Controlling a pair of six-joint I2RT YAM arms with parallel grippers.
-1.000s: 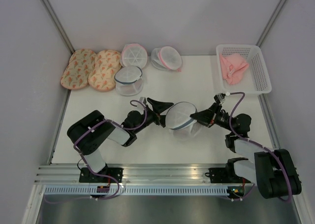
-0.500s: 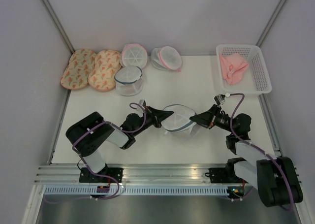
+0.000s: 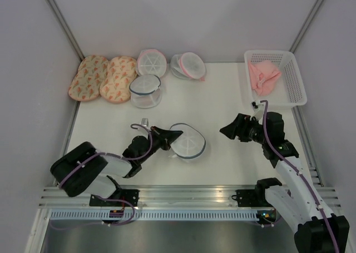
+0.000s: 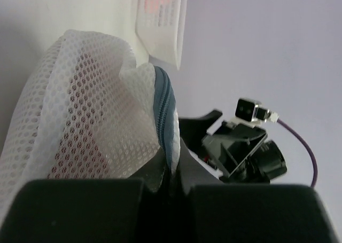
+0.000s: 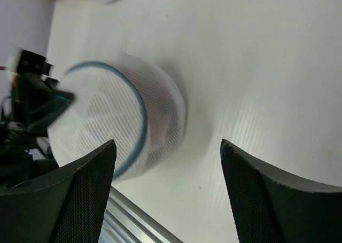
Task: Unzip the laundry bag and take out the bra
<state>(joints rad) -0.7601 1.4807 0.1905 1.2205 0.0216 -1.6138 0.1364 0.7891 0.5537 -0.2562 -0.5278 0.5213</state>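
The laundry bag [image 3: 189, 143], white mesh with a dark blue-grey rim, is held up over the middle of the table. My left gripper [image 3: 175, 135] is shut on its left rim. In the left wrist view the zippered rim [image 4: 163, 107] runs down between the closed fingers [image 4: 200, 173]. Dark red fabric, the bra [image 4: 69, 147], shows faintly through the mesh. My right gripper [image 3: 225, 129] hovers to the bag's right, open and apart from it. The right wrist view shows the bag [image 5: 115, 117] blurred beyond the spread fingers [image 5: 80, 195].
At the back left lie two peach patterned pads [image 3: 103, 78], another blue-rimmed mesh bag [image 3: 146, 90] and two pink-rimmed mesh bags [image 3: 151, 61] [image 3: 189, 65]. A white basket [image 3: 296, 83] holding pink cloth [image 3: 263, 78] stands at the back right.
My left gripper shut on the bag's rim and dragged the bag toward the near left. My right gripper let go of the bag, opened and drew back to the right.
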